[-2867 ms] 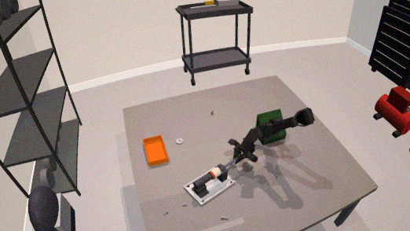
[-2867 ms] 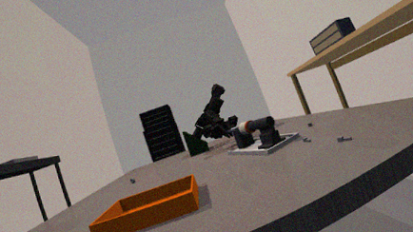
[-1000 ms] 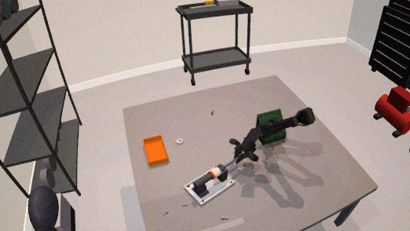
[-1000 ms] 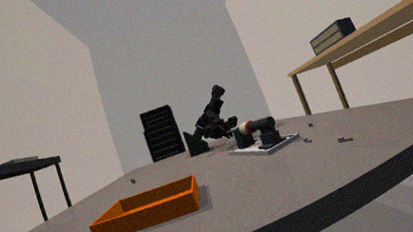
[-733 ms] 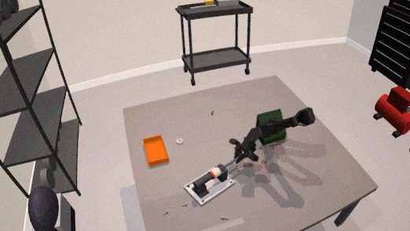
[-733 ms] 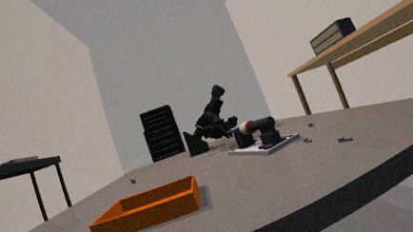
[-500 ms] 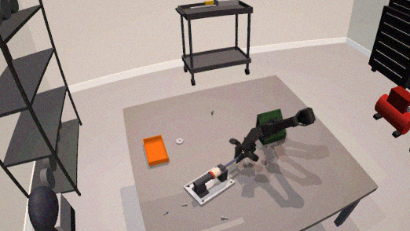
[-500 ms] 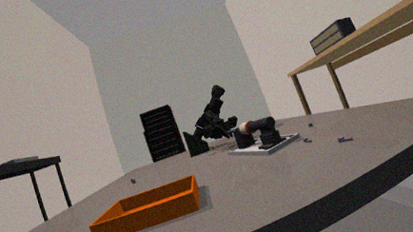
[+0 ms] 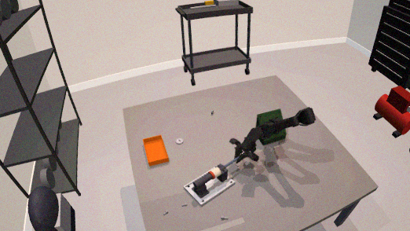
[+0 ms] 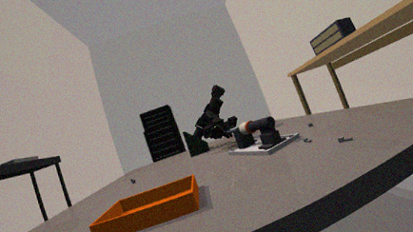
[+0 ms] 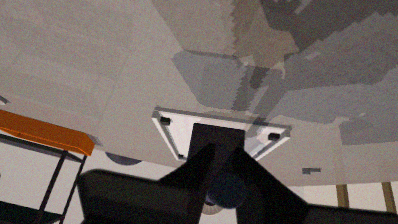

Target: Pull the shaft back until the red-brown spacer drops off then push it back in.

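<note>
While the shaft (image 9: 233,161) (image 11: 226,190) is clamped between the jaws of one gripper (image 9: 246,154) (image 11: 223,151), one red-brown spacer (image 9: 212,174) (image 10: 248,127) is seen beside the housing block (image 9: 202,183) (image 10: 262,124); one orange tray (image 9: 166,161) (image 10: 145,219) (image 11: 47,131) is seen.

Red-orange spacer (image 9: 212,175) (image 10: 248,127) against dark housing, blue-grey shaft (image 9: 232,161)

Top view: orange tray (image 9: 155,151) (image 10: 146,211) (image 11: 47,132) on counter (image 9: 196,122) (image 10: 271,183), left of centre; pale ring (image 9: 179,141) just beside it, right. Small dark bit (image 9: 212,112) (image 10: 133,181) upper middle of counter, possibly a screw, too small to tell. Three more small bits near the bottom edge. Black cart (image 9: 217,59) top centre, yellow item (image 9: 209,2) on top. Black shelf unit (image 9: 59,71) far left. Red compressor-like thing (image 9: 393,111) right edge. Exterior: wooden bench (image 10: 368,29) upper right, dark box (image 10: 332,36) on it.
</note>
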Controlling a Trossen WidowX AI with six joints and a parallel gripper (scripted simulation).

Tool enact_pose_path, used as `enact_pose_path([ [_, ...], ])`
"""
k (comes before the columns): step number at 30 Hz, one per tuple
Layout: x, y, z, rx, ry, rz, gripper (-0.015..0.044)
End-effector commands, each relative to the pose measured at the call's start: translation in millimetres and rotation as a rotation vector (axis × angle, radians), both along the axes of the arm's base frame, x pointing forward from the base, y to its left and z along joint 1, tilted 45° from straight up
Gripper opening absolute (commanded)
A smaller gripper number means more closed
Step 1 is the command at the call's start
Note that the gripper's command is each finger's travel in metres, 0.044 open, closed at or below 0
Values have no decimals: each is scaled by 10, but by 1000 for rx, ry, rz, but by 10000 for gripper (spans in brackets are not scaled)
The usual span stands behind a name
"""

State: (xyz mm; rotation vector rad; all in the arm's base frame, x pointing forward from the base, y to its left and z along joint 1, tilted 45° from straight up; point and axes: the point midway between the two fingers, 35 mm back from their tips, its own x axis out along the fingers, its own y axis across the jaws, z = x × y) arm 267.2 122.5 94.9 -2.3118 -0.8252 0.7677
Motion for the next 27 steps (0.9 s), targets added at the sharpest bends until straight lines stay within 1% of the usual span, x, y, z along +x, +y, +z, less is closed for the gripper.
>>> enact_pose_path([
  [1,-9,-3,4,-1,-4,1,0],
  [27,-35,-10,-3,-1,-4,1,0],
])
